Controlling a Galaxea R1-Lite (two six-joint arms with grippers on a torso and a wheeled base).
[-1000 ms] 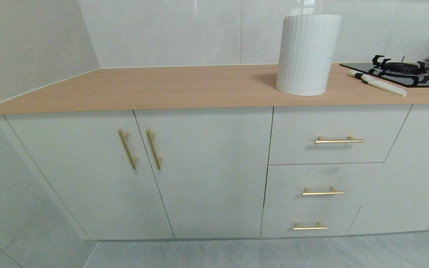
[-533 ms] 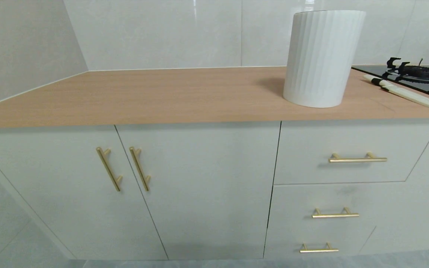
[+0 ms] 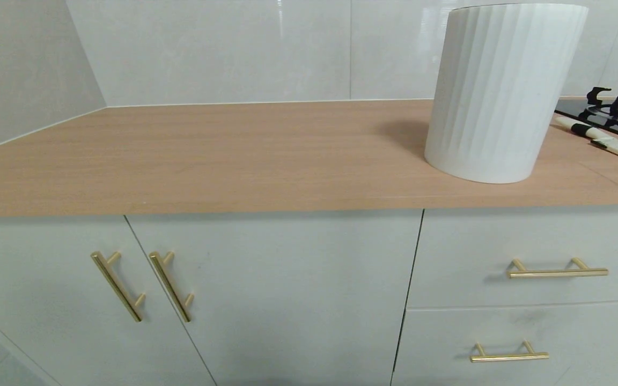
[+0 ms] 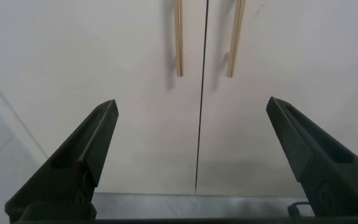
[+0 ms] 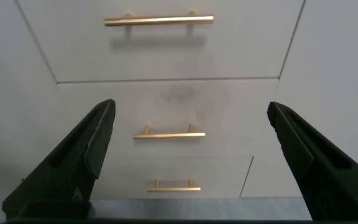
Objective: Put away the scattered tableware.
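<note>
A tall white ribbed container (image 3: 502, 91) stands on the wooden counter (image 3: 207, 155) at the right. Behind it to the right lies a cream knife with a black band (image 3: 604, 142), beside the black stove (image 3: 617, 110). My left gripper (image 4: 191, 115) is open, low before the two cupboard doors with upright gold handles (image 4: 179, 37). My right gripper (image 5: 191, 115) is open too, facing the stack of drawers with gold bar handles (image 5: 168, 134). Nothing lies between either pair of fingers.
The counter's left end meets a tiled wall corner (image 3: 102, 104). Below the worktop are double cupboard doors (image 3: 180, 300) on the left and drawers (image 3: 556, 271) on the right. Grey floor tiles show at the cupboard base (image 4: 166, 199).
The head camera has come closer to the counter: the container and drawer handles look larger and sit farther right and down in the picture, the door handles farther left and down. Nothing on the counter has moved.
</note>
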